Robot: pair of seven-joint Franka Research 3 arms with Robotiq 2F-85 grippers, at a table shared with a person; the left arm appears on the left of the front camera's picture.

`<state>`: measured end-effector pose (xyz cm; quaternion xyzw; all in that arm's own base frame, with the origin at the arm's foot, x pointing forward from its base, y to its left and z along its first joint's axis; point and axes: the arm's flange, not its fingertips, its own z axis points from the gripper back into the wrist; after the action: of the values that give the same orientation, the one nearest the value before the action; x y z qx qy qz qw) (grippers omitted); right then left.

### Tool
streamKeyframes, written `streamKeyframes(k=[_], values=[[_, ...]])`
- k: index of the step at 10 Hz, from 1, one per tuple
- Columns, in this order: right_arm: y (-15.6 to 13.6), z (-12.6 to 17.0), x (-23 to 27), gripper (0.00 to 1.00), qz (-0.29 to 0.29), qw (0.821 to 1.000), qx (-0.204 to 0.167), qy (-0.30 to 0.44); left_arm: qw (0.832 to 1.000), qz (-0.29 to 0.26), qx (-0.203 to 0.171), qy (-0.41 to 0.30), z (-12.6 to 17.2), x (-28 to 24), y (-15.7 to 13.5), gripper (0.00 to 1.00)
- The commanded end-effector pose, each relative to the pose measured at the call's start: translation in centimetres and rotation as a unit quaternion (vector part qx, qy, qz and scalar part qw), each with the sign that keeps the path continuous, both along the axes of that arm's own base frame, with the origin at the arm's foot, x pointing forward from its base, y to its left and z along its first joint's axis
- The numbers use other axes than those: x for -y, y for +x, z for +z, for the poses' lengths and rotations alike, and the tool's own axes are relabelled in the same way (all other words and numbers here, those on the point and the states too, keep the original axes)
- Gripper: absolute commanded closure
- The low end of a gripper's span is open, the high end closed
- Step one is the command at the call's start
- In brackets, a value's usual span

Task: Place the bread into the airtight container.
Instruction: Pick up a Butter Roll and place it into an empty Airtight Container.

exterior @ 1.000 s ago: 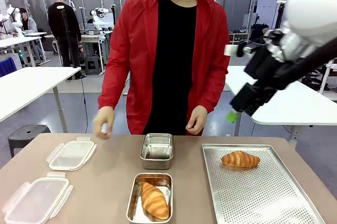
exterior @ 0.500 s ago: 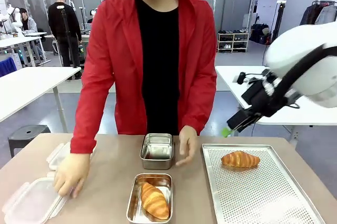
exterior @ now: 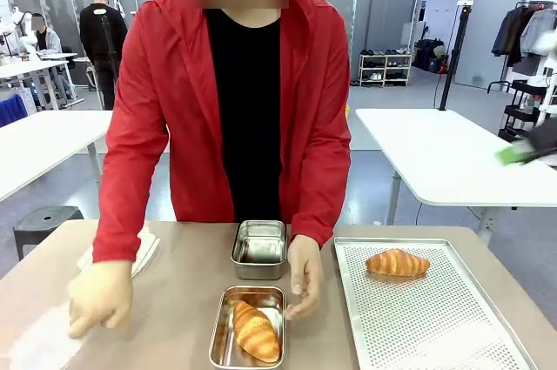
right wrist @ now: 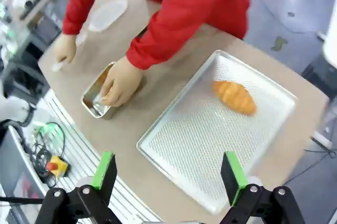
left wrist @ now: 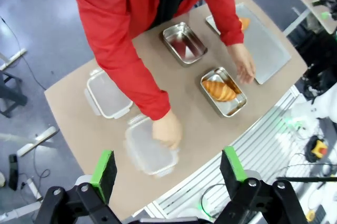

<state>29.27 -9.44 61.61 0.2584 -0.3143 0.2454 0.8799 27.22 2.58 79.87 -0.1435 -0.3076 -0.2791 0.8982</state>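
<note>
One bread, a croissant (exterior: 398, 263), lies on the perforated tray (exterior: 435, 326) at the right. Another croissant (exterior: 255, 331) sits in the near steel airtight container (exterior: 219, 335), whose rim the person's hand (exterior: 303, 274) touches. Behind it stands an empty steel container (exterior: 259, 248). My right gripper (right wrist: 168, 171) hangs open high over the tray (right wrist: 200, 139) and its croissant (right wrist: 234, 96); a green pad (exterior: 520, 152) shows blurred at the front view's right edge. High above the table, my left gripper (left wrist: 168, 168) is open near the table's edge.
The person reaches over the table. Their other hand (exterior: 100, 296) rests on a clear plastic lid (left wrist: 147, 150) near the front left corner. A second lid (left wrist: 108, 95) lies behind it, partly under the sleeve. White tables stand beyond.
My right arm has swung away to the right, out of the picture's middle. The person leaned in, one hand sliding to the near lid, the other down to the filled container.
</note>
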Motion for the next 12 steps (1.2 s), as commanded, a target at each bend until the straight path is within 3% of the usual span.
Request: streamKeyframes(k=[1, 3, 4, 5, 12], values=[[-4.8, 0.6, 5.6, 0.00, -0.055, 0.998, 0.028, 0.017, 1.000, -0.009, 0.006, 0.001, 0.1, 0.0, 0.0, 0.00], [-8.4, -0.8, 8.5, 0.00, -0.088, 0.992, 0.045, 0.081, 1.000, -0.009, 0.006, 0.001, 0.1, 0.0, 0.0, 0.00], [-7.4, -3.0, 8.1, 0.00, -0.126, 0.988, 0.015, 0.089, 1.000, -0.009, 0.006, 0.001, 0.1, 0.0, 0.0, 0.00], [-9.2, 0.9, 9.4, 0.00, -0.085, 0.994, 0.042, 0.052, 1.000, -0.009, 0.006, 0.001, 0.1, 0.0, 0.0, 0.00], [-9.2, 0.9, 9.4, 0.00, -0.085, 0.994, 0.042, 0.052, 1.000, -0.009, 0.006, 0.001, 0.1, 0.0, 0.0, 0.00]])
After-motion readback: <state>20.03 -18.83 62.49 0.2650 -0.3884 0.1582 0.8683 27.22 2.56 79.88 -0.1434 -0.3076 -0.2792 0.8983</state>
